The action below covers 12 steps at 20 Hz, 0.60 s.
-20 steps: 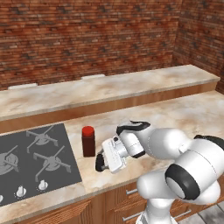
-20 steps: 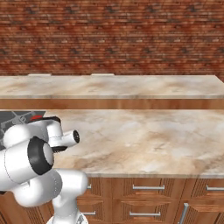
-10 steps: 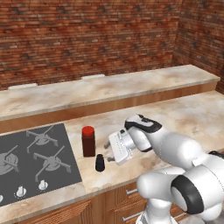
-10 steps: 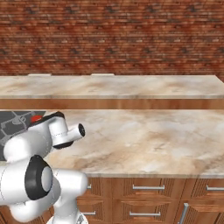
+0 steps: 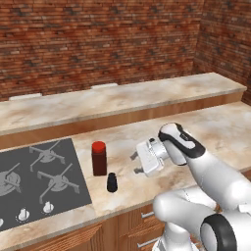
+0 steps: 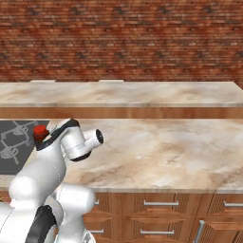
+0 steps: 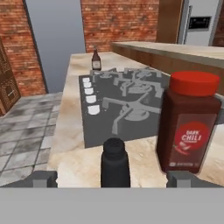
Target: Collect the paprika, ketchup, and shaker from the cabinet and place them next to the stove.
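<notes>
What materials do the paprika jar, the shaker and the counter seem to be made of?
Paprika jar: probably clear glass or plastic, dark contents showing through; glossy red cap, printed label.
Shaker: matte black all over, likely plastic.
Counter: polished beige stone, with marble-like veining.

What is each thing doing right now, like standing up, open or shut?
paprika: upright on the counter beside the stove, red cap on.
shaker: upright on the counter, just in front of the paprika, free of the gripper.
ketchup: upright on the counter at the far side of the stove, cap on.
stove: no flame visible, nothing on the grates.
gripper: open, holding nothing.
</notes>
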Available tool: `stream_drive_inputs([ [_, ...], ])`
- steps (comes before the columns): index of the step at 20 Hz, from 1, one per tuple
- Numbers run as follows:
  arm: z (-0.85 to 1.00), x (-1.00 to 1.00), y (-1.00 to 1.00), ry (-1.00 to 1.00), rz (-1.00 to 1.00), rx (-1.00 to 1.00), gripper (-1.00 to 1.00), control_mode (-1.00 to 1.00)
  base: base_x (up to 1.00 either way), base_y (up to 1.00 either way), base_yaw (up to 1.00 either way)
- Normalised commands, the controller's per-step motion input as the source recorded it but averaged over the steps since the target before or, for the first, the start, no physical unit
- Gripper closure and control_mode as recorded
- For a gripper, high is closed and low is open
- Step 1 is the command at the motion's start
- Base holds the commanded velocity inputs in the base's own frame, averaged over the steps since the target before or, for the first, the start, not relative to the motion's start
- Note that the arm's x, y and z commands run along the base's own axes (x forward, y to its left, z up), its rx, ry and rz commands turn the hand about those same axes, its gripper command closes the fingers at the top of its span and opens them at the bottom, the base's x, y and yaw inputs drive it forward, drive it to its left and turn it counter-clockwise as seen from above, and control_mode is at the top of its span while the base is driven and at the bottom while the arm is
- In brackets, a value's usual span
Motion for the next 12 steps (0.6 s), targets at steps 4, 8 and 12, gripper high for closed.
stream_drive_inputs([
  [4, 0.47, -0.61, -0.37, 0.0, -0.09, 0.0, -1.0, -1.0, 0.0, 0.0, 0.0],
  [8, 0.57, -0.71, -0.32, -0.01, -0.09, 0.0, -1.0, -1.0, 0.0, 0.0, 0.0],
  [12, 0.67, -0.76, -0.23, -0.01, -0.09, 0.0, -1.0, -1.0, 0.0, 0.0, 0.0],
])
